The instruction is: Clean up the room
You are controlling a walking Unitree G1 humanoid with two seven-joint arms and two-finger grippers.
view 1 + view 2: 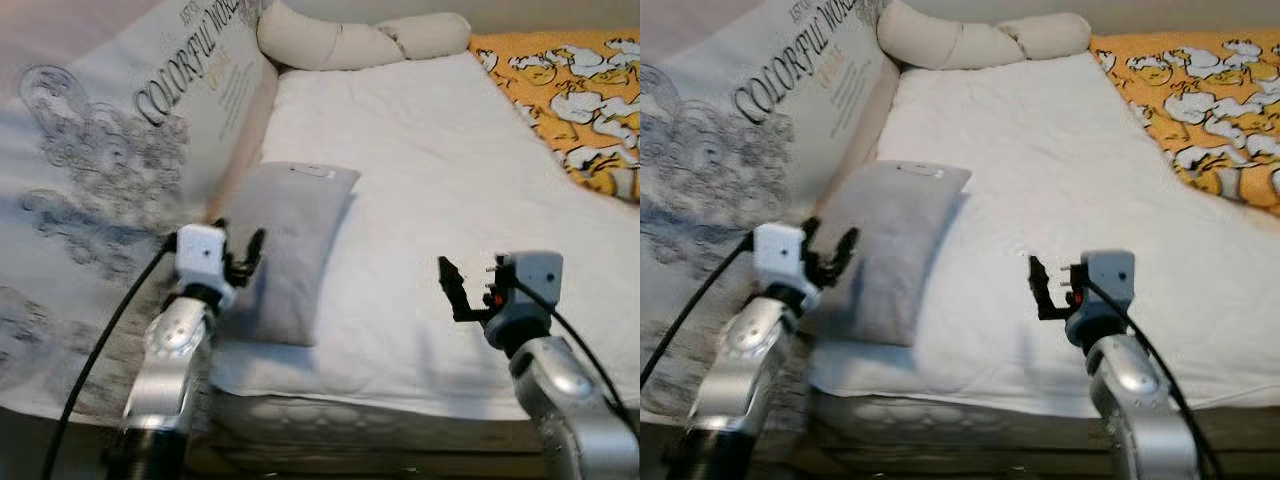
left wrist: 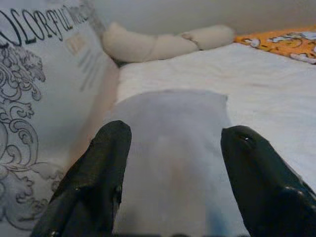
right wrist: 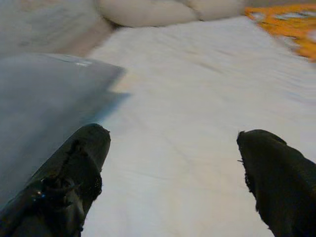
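Fingers of both grippers stand spread wide with nothing between them. The left gripper (image 1: pixel 238 255) hovers at the near left corner of the bed, its black fingers (image 2: pixel 94 182) aimed along the flat grey rectangular pillow (image 1: pixel 290 240); the right gripper (image 1: pixel 452 285) hangs further right over bare white sheet (image 1: pixel 430 180), apart from the pillow.

The grey pillow lies lengthwise on the sheet, pressed against the large white printed cushion with black lettering and scrollwork (image 1: pixel 110 140) that leans along the bed's left side. Its near end reaches close to the mattress edge.

The main risk, as I judge it, is a poor grip. The pillow is soft and flat, so a shallow pinch at the near edge could catch only fabric and let it sag or slip out. A push instead of a pinch could shove it off the bed's near edge or wedge it under the printed cushion. The left fingers could also snag that cushion, since it sits just beside their path.

Further back lie a cream bolster-shaped long pillow (image 1: pixel 350 40) at the head of the bed and an orange duck-patterned blanket (image 1: pixel 570 90) at the right.
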